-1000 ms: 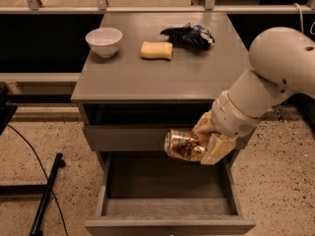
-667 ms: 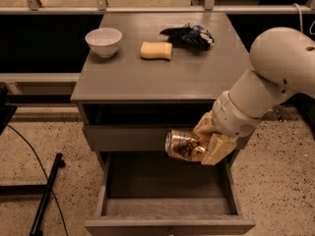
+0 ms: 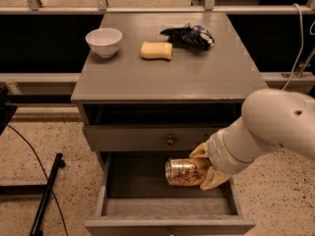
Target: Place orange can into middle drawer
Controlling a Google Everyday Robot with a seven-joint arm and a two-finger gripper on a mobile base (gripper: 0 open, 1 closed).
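Shiny orange can (image 3: 184, 171) on its side, clamped in gripper (image 3: 205, 166), over middle drawer (image 3: 167, 208); drawer pulled open, grey.

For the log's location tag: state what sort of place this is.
Probably a robot test lab: speckled floor, metal railing, plain grey cabinet. The gripper, jaws shut on the orange can, is over the open middle drawer.

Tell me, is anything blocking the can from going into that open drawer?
Nothing visible does. The end effector holds the can sideways just above the open drawer, and no object shows on its floor. The bowl, sponge and bag sit on the tabletop.
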